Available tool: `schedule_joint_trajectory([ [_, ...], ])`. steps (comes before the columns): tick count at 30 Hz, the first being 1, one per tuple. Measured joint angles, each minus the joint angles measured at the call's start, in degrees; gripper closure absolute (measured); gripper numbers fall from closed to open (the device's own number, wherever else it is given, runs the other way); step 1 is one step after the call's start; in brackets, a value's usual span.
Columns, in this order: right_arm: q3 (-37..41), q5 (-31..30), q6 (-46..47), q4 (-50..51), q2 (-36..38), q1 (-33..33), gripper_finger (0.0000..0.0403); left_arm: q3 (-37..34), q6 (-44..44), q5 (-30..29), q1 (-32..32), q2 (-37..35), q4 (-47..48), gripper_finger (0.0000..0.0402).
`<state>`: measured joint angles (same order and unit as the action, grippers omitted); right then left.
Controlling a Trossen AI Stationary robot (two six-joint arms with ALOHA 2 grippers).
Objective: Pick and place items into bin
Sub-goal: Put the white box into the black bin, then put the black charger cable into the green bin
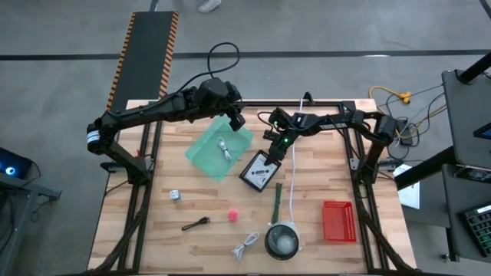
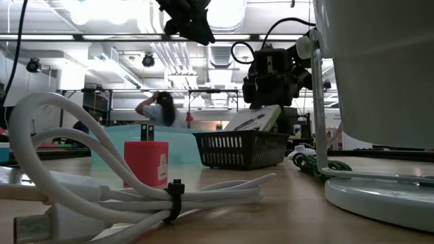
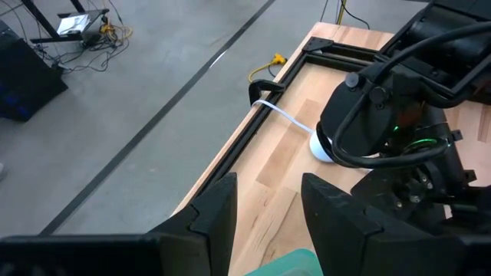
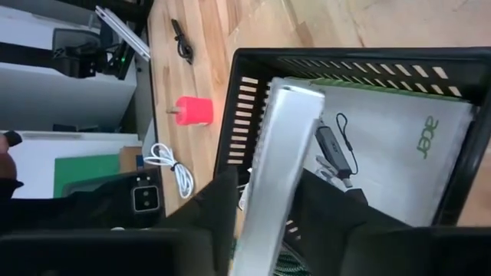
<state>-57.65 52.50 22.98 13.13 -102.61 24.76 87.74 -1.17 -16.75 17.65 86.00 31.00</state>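
**Entry: two grippers, one card, loose items on the table**

1. My right gripper: just right of centre in the high view, poised over the black basket. A white printed card stands tilted on edge in line with it, its lower end down in the basket. Whether I clamp that card or have let go, I cannot tell.
2. Black basket contents: the same tilted white card, printed in green.
3. My left gripper: upper centre of the high view, hanging above the far corner of the green bin. The jaws stand apart with nothing between them.
4. Green bin: centre of the high view, just left of the black basket. It holds one coiled cable.
5. Items loose on the wooden table, lower half of the high view:
   - dark green bundled cord, below the black basket
   - pink plug charger, lower centre
   - black coiled cable, left of the charger
   - small metal piece, lower left
   - white coiled cable, bottom centre
6. Other fixtures: a white lamp just right of that cable, and a red basket at lower right.
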Motion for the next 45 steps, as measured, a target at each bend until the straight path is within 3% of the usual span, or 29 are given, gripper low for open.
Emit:
schedule_joint_trajectory([
  [7, -0.02, 0.31, 0.83, 0.23, 0.11, 0.11, 0.0217, 0.0, 0.0, 0.0, 0.0, 0.0, 0.0, 0.0271],
  [12, -3.18, 8.53, 4.01, 0.48, 0.92, 0.41, 0.0193, 0.0, 0.01, 0.0, 0.0, 0.0, 0.0, 0.0271],
  [26, -13.15, 7.48, -4.97, 11.41, 3.51, 1.47, 0.0193, 0.11, -0.08, 0.03, -0.09, -0.01, 1.3, 0.0271],
  [31, -16.14, 6.37, -9.31, 15.91, 7.12, 3.61, 0.0193, 0.6, -3.6, 0.61, -0.66, -1.69, 8.47, 0.0271],
  [39, -17.55, -1.86, -17.6, 20.15, 16.26, 7.96, 0.0193, 0.28, -14.01, 11.81, -1.31, -5.46, 19.35, 0.0271],
  [45, -17.79, -5.17, -20.82, 19.25, 22.09, 11.88, 0.0193, 0.18, -17.01, 13.41, -3.61, -6.26, 30.88, 0.0271],
])
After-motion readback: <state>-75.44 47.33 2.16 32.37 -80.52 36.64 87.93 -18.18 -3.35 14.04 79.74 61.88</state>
